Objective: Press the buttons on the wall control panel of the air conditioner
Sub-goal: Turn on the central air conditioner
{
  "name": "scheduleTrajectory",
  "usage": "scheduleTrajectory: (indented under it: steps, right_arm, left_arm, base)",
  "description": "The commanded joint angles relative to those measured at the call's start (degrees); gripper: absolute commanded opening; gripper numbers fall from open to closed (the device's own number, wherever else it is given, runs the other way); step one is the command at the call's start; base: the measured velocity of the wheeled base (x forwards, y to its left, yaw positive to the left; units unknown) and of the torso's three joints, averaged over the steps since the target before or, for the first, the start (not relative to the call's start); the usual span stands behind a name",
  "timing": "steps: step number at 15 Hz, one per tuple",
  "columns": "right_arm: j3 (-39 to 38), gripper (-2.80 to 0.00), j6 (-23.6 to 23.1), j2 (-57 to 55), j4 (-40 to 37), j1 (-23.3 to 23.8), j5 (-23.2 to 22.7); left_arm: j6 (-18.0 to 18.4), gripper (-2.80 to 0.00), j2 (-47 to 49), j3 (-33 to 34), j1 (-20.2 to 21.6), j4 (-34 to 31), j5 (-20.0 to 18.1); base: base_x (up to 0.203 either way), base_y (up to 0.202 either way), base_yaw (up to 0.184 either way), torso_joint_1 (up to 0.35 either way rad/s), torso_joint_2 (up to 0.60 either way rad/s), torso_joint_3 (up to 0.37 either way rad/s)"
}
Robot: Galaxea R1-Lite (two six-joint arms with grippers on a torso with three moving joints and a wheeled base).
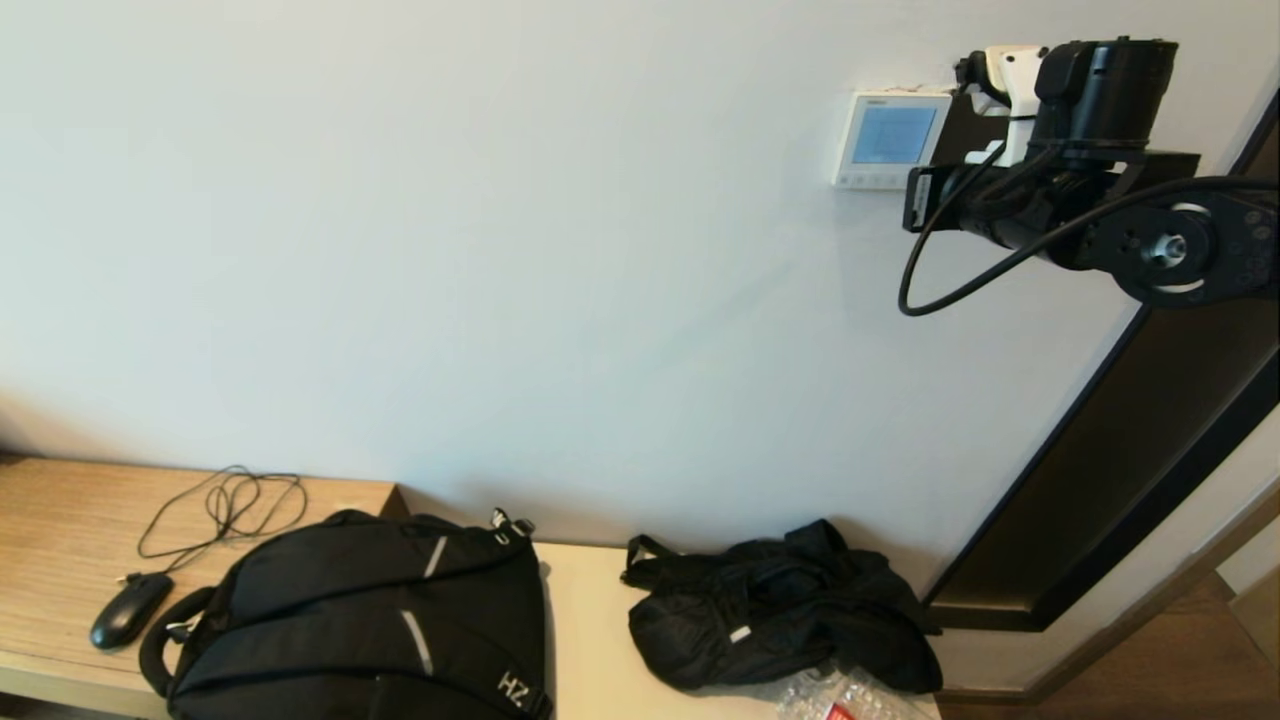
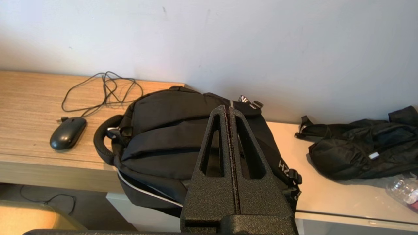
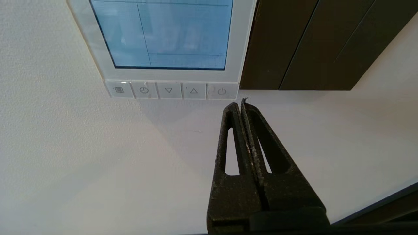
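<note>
The white wall control panel (image 1: 890,140) with a pale blue screen hangs on the wall at upper right. Its row of small buttons (image 1: 868,181) runs along its bottom edge. In the right wrist view the panel (image 3: 243,39) fills the top and the buttons (image 3: 169,90) show symbols, the power button (image 3: 222,91) last in the row. My right gripper (image 3: 239,103) is shut and empty, its tip just below the power button, close to the wall. It also shows in the head view (image 1: 913,200). My left gripper (image 2: 227,109) is shut and empty, held well back from a backpack.
A dark brown panel (image 3: 294,42) adjoins the control panel, and a dark door frame (image 1: 1130,470) slants down the wall. On the desk (image 1: 60,520) lie a black backpack (image 1: 370,620), a mouse (image 1: 130,608) with its cable, and a black folded bag (image 1: 780,610).
</note>
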State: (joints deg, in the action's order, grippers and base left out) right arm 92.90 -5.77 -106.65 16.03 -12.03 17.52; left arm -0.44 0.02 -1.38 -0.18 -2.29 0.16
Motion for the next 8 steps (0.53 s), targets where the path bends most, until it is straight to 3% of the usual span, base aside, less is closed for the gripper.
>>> scheduleTrajectory:
  steps: [1, 8]
  right_arm:
    - [0.83, -2.80, -0.29, -0.97, 0.23, -0.01, 0.14]
    - [2.55, -2.80, -0.30, -3.50, 0.23, 0.30, 0.14]
  left_arm:
    - [0.00, -2.80, -0.02, 0.06, 0.01, 0.00, 0.02]
    - [-0.09, -2.80, -0.02, 0.05, 0.01, 0.00, 0.02]
  base:
    - [0.000, 0.000, 0.000, 0.000, 0.00, 0.000]
    - [0.000, 0.000, 0.000, 0.000, 0.00, 0.000]
